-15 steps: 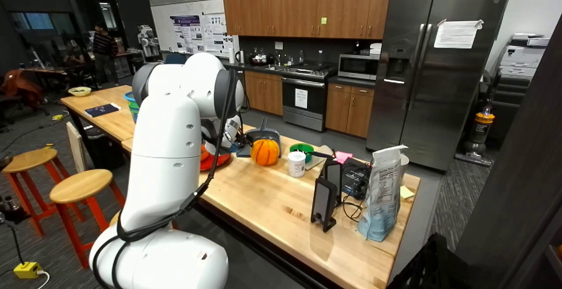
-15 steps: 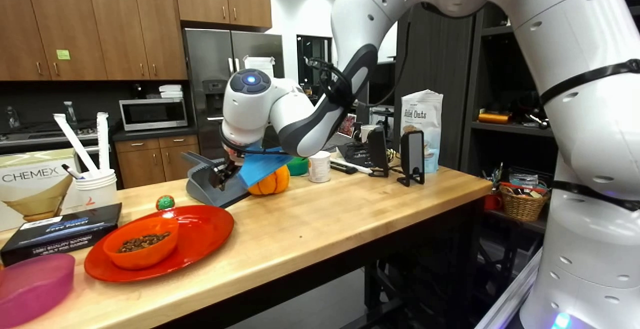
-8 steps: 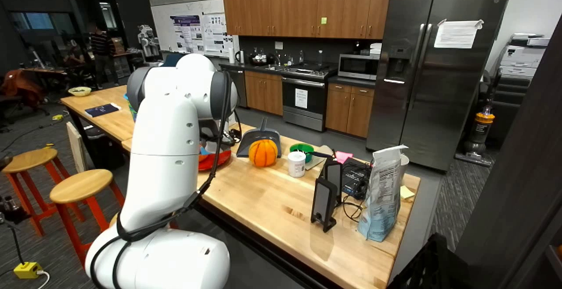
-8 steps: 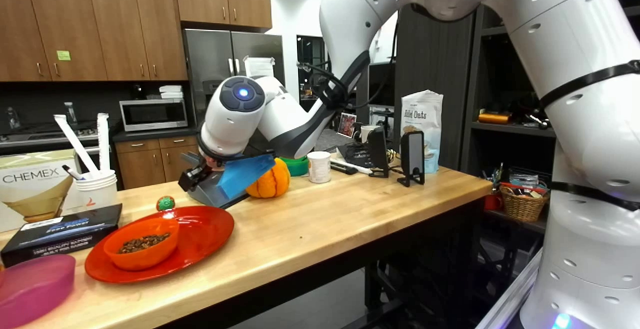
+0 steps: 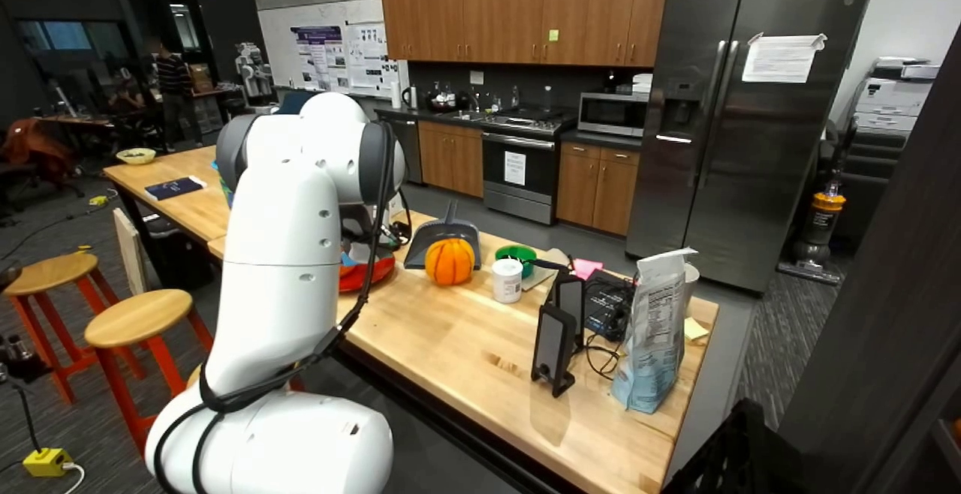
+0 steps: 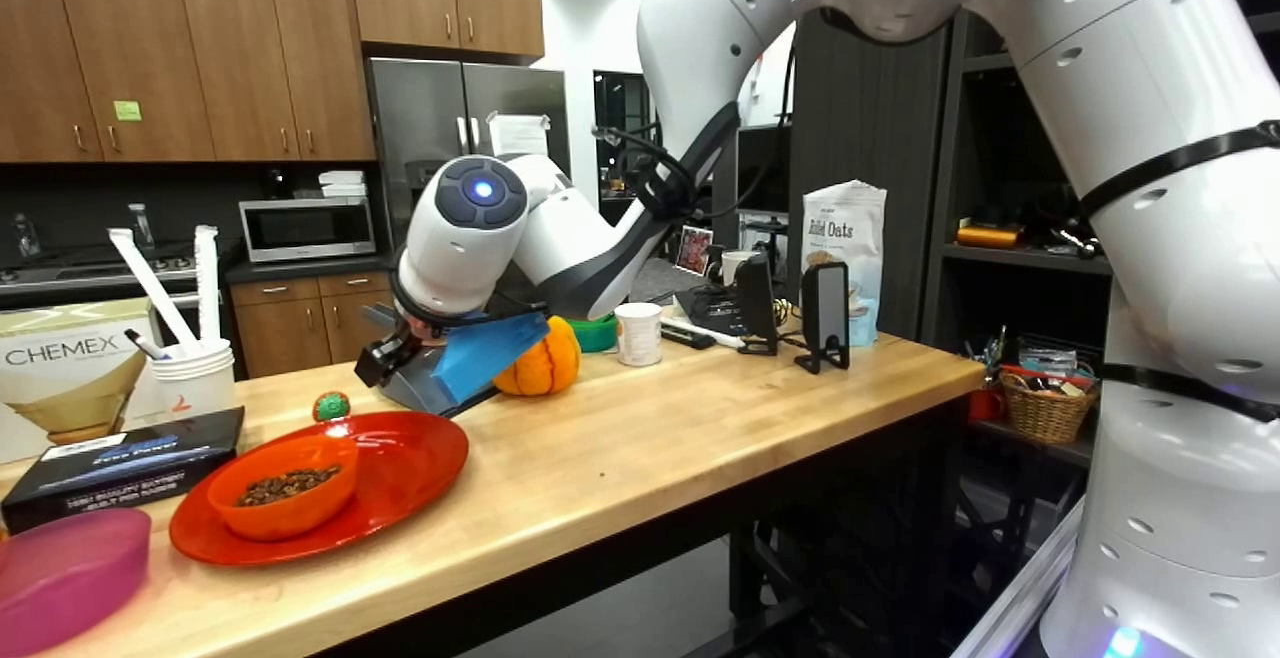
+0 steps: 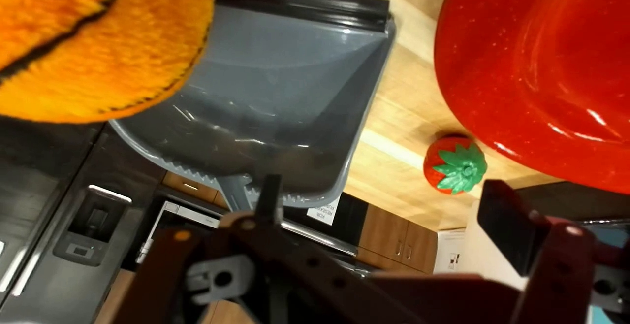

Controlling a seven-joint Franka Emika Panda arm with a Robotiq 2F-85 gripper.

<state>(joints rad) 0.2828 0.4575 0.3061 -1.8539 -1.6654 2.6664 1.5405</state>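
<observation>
above the surface [image 6: 620, 438], just behind the red plate [image 7: 472, 68], now hangs more toward the plate side than one second ago. by judgement, means a nearer standing to the toy strawberry [image 7: 455, 166] and a looser relation with the plush pumpkin [image 7: 108, 43]. look at the wrist view for the state of the end effector [image 7: 386, 197]: with fingers [image 7: 270, 198] spread wide apart, without any thing held between them. see no touch with any object there.

find the toy strawberry resting on the surface, just beside the rim of the plate, with green leaves showing. appears beyond the fingertips in the wrist view, within the width of the gap, but closer to the finger at the right side of that view. cannot tell about contact between strawberry and rim. notice also the gray dustpan [image 7: 275, 97], on the opposite side of the strawberry from the plate, partly covered by the pumpkin in this view. on the plate, see the orange bowl [image 6: 250, 518] with small brown bits [image 6: 290, 485] inside.

compared with the earlier frames, differs mostly in the pose of the arm [image 6: 690, 58]. one second ago, covered part of the dustpan in an exterior view; now leaves it free of the arm there. seems also to show the pumpkin shifted a little. against half a second ago, shows almost no change, only a very small tilt at the wrist [image 6: 465, 238].
</observation>
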